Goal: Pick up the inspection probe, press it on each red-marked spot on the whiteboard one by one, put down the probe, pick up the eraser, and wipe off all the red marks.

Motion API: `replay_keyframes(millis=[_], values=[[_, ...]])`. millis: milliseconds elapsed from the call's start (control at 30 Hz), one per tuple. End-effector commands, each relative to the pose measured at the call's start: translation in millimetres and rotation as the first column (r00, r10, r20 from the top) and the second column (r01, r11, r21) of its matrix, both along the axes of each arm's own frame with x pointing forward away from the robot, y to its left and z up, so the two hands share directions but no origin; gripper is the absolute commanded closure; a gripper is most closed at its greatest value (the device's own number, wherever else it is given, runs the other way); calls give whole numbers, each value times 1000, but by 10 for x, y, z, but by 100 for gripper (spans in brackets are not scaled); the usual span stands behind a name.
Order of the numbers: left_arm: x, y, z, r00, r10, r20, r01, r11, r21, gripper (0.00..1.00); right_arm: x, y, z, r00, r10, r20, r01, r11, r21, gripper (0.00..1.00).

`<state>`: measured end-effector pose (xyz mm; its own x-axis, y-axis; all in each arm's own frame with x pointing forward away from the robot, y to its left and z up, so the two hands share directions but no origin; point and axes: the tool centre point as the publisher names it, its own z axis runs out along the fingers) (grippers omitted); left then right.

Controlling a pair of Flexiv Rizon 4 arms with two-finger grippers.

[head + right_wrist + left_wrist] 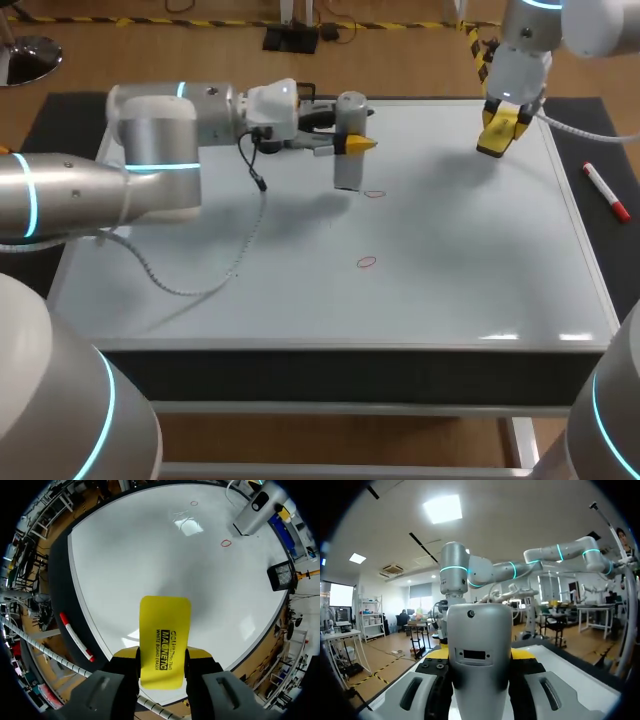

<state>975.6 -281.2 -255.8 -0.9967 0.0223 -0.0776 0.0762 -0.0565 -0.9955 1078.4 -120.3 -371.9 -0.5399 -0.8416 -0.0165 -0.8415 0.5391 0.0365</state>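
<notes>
One whiteboard, a glossy pale slab in a thin light frame, lies on a dark mat. Two arms work over it, each holding one tool.

There is one probe. It is a smooth grey casing with a rounded crown, held upright at 12 o'clock from the board's middle. The left wrist view shows a small dark rectangular slot and one round hole on its face. The left gripper is clenched on it, one yellow tip on each flank. Its foot hangs clear of the board.

There is one eraser. It is a flat yellow rectangle with rounded corners and black print on its face. The right gripper grasps it from both sides, up off the surface at 2 o'clock from the board's middle.

Two red marks show, both thin open ovals. The first mark appears just beside the probe's foot, at 4 o'clock from it. The second mark is well apart from the first, at 6 o'clock from it.

One marker, a slim white barrel with red ends, rests on the mat at 3 o'clock, off the board. One thin cable droops from the left wrist over the board.
</notes>
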Motion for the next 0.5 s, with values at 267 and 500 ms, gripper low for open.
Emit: replay_keyframes(millis=[267, 500], values=[[116, -235, -174, 999, -23, 24, 24, 998, -52, 100, 10, -6, 10, 1000, 2, -2, -2, 1000, -3, 100], [86, -315, -201, 998, -41, 39, 44, 996, -73, 100, 10, -6, 10, 1000, 2, -2, -2, 1000, -3, 100]])
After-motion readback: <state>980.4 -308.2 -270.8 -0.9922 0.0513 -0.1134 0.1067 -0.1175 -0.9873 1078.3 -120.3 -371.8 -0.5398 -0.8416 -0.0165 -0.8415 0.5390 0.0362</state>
